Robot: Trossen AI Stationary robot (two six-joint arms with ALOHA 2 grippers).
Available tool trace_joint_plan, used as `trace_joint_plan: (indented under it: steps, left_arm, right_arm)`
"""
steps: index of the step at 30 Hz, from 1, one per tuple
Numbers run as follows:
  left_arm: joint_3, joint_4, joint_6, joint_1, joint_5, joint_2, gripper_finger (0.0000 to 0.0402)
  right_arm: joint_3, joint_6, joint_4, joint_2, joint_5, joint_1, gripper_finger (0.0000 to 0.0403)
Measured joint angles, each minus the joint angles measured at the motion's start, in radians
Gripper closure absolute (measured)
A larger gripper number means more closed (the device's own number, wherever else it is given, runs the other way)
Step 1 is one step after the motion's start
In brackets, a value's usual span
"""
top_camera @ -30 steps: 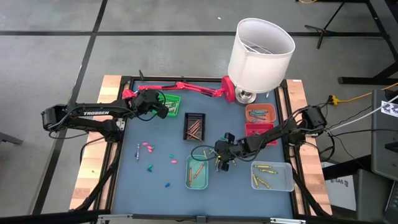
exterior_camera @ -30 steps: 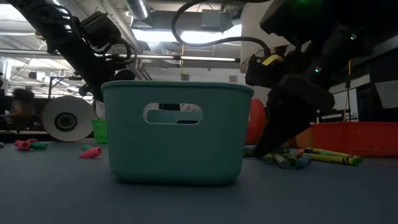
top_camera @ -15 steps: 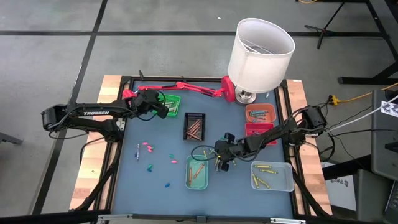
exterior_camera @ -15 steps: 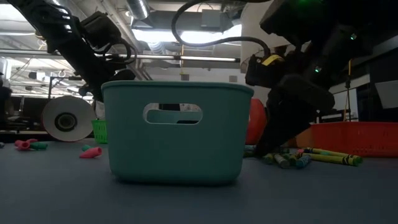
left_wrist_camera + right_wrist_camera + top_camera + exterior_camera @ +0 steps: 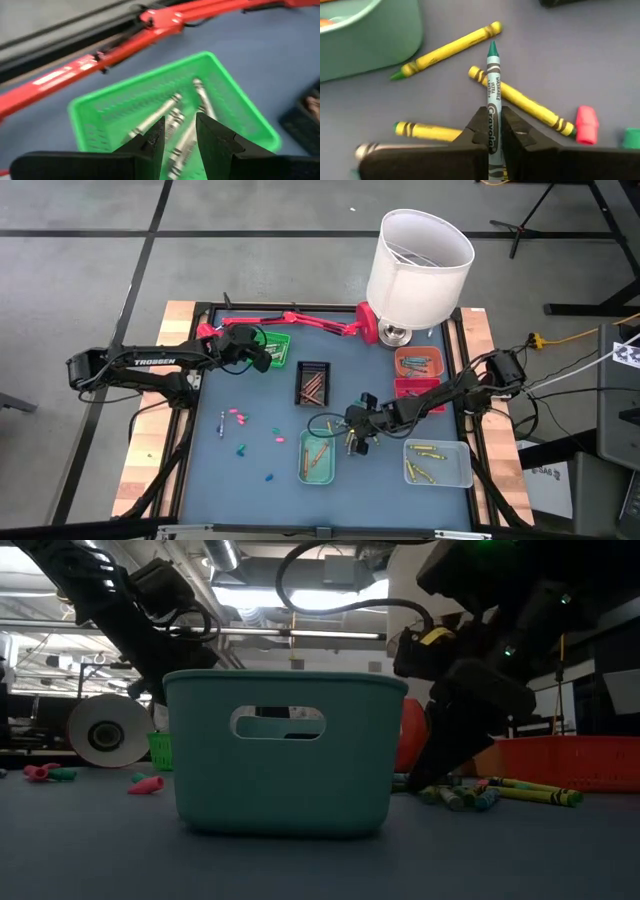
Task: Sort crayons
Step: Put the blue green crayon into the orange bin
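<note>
While you watched from above, your right gripper (image 5: pixel 356 442) sat low beside the teal tray (image 5: pixel 316 456). Its wrist view showed the fingers (image 5: pixel 479 131) clamped on a green crayon (image 5: pixel 492 92) above yellow crayons (image 5: pixel 447 50). Your left gripper (image 5: pixel 178 131) hung parted over the green basket (image 5: pixel 170 107)

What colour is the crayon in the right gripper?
Teal green: the crayon is pinched in the right gripper; the right wrist view shows it best.
</note>
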Motion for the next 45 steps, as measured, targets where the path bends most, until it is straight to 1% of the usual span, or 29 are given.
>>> trace_joint_plan:
  steps: [2,4,7,11,14,19,23,28,33,39,42,45]
  left_arm:
    - [0.000,0.000,0.000,-0.001,0.043,0.000,0.0308]
    - [0.000,-0.001,0.000,-0.009,0.063,0.000,0.0308]
    - [0.000,-0.001,0.000,-0.028,0.064,0.000,0.0308]
    - [0.000,0.000,0.000,-0.054,0.065,0.000,0.0308]
    - [0.000,0.000,0.000,-0.072,0.065,0.000,0.0308]
    - [0.000,0.003,0.000,-0.106,0.065,0.000,0.0308]
    - [0.000,0.003,0.000,-0.138,0.065,0.000,0.0308]
    - [0.000,0.003,-0.002,-0.179,0.065,0.000,0.0308]
    - [0.000,0.003,-0.002,-0.212,0.065,0.000,0.0308]
    - [0.000,0.003,-0.002,-0.231,0.051,0.000,0.0308]
    - [0.000,0.003,-0.002,-0.232,0.033,0.000,0.0308]
    - [0.000,0.003,-0.002,-0.232,0.028,0.000,0.0308]
  right_arm:
    - [0.000,-0.001,-0.014,-0.012,-0.016,0.000,0.0384]
    - [-0.001,-0.001,-0.040,-0.042,-0.025,0.000,0.0375]
    - [-0.001,-0.006,-0.089,-0.110,-0.029,0.001,0.0366]
    - [-0.001,-0.050,-0.196,-0.234,-0.016,0.000,0.0373]
    - [-0.001,-0.077,-0.296,-0.334,0.046,0.000,0.0380]
    - [0.000,-0.078,-0.488,-0.486,0.231,-0.014,0.0374]
    - [0.000,-0.074,-0.633,-0.561,0.290,-0.068,0.0371]
    - [0.000,-0.066,-0.794,-0.584,0.295,-0.187,0.0377]
    - [0.000,-0.065,-0.894,-0.582,0.275,-0.309,0.0374]
    - [0.000,-0.065,-0.946,-0.582,0.213,-0.419,0.0374]
    - [0.000,-0.070,-0.952,-0.582,0.185,-0.456,0.0372]
    - [0.000,-0.078,-0.959,-0.582,0.181,-0.484,0.0368]
